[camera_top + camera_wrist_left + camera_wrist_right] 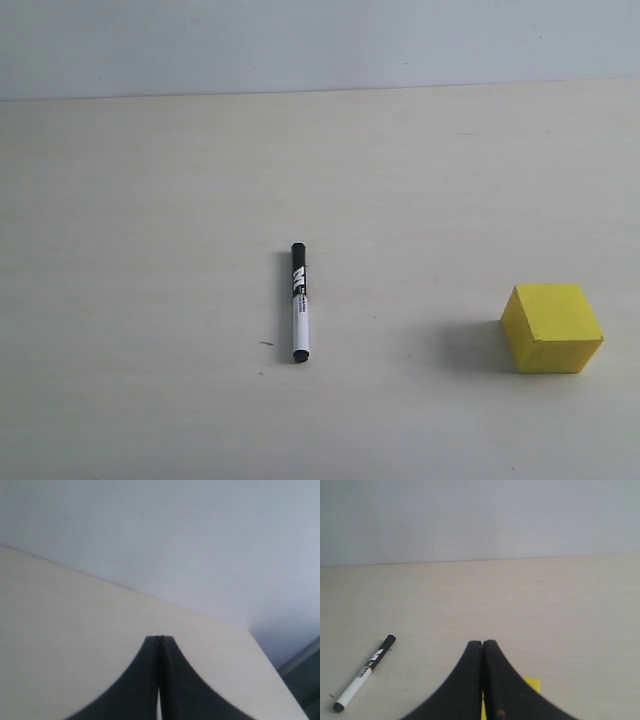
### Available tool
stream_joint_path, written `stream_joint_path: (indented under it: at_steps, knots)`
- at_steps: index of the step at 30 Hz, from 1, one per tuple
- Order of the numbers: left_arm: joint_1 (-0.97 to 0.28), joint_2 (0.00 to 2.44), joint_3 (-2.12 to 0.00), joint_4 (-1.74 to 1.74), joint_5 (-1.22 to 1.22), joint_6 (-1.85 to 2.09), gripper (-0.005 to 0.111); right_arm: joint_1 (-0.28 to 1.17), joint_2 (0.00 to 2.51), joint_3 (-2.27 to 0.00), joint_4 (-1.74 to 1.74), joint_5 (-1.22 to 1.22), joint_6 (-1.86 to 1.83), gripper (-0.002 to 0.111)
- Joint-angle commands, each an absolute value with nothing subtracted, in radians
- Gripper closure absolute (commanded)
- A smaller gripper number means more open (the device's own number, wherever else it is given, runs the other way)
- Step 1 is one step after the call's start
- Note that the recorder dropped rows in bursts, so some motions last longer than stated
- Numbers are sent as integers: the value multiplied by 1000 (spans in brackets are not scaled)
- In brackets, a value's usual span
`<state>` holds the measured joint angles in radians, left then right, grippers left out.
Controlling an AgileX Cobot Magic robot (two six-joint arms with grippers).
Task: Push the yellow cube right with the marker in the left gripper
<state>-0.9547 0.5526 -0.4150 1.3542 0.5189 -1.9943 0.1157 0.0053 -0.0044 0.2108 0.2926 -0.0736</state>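
Note:
The marker (pixel 298 302) lies loose on the pale table, near the middle, with its black-labelled half pointing away and its white barrel toward the front; no gripper touches it. It also shows in the right wrist view as the marker (pixel 364 673). The yellow cube (pixel 551 328) stands at the right, well apart from the marker. A corner of the yellow cube (pixel 532 684) peeks out from behind the right gripper (pixel 483 642), which is shut with nothing in it. The left gripper (pixel 160 638) is shut and empty over bare table. Neither arm shows in the exterior view.
The table's far edge (pixel 320 90) meets a grey-blue wall. In the left wrist view a table corner (pixel 248 629) and a dark gap beyond it show.

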Motion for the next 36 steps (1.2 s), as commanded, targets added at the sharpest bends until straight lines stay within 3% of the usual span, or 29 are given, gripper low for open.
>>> stream_joint_path:
  at_steps: [1, 3, 8, 16, 21, 25, 30, 32, 36]
  knots:
    - [-650, 338, -295, 1356, 287, -1945, 107, 117, 0, 0, 210, 286, -77, 108]
    - [-454, 187, -198, 1356, 231, -1945, 107, 117, 0, 0, 207, 286, -77, 108]
    - [-263, 0, -50, 1356, 133, -1945, 107, 117, 0, 0, 207, 286, -77, 108]
    - [-238, 0, 0, 1399, 98, -1978, 107, 117, 0, 0, 209, 286, -77, 108]
    - [-238, 0, 0, 1155, 85, -2083, 107, 117, 0, 0, 209, 286, -77, 108]
    - [-238, 0, 0, 777, 65, -1483, 107, 117, 0, 0, 209, 286, -77, 108]
    - [-215, 0, 0, 100, 92, -391, 107, 117, 0, 0, 209, 286, -77, 108]
    - [-209, 0, 0, -22, 146, -181, 107, 117, 0, 0, 209, 286, -77, 108]
    - [-206, 0, 0, -8, 228, -138, 107, 117, 0, 0, 209, 286, -77, 108]
